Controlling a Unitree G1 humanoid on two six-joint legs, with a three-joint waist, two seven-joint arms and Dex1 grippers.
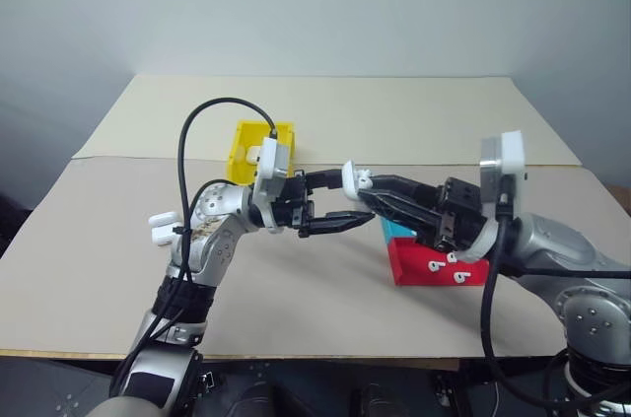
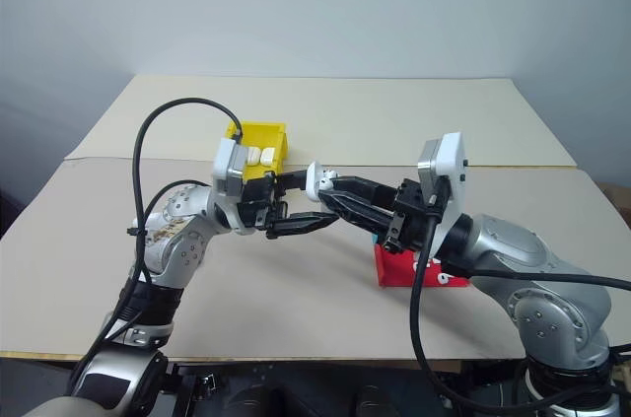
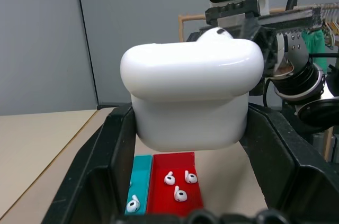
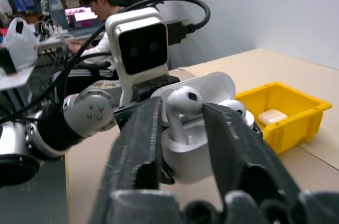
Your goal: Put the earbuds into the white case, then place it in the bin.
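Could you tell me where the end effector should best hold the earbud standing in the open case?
Grip the earbud by its rounded head, coming in level from the right, at the white case's open side. Its stem already sits down in the case, so only the head stands clear. The right end effector has a finger on either side of it.

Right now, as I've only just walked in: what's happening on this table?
The robot's left gripper holds an open white case above the table. The right gripper is setting an earbud into it. More earbuds lie in a red tray beside a teal tray. The yellow bin behind already holds some cases.
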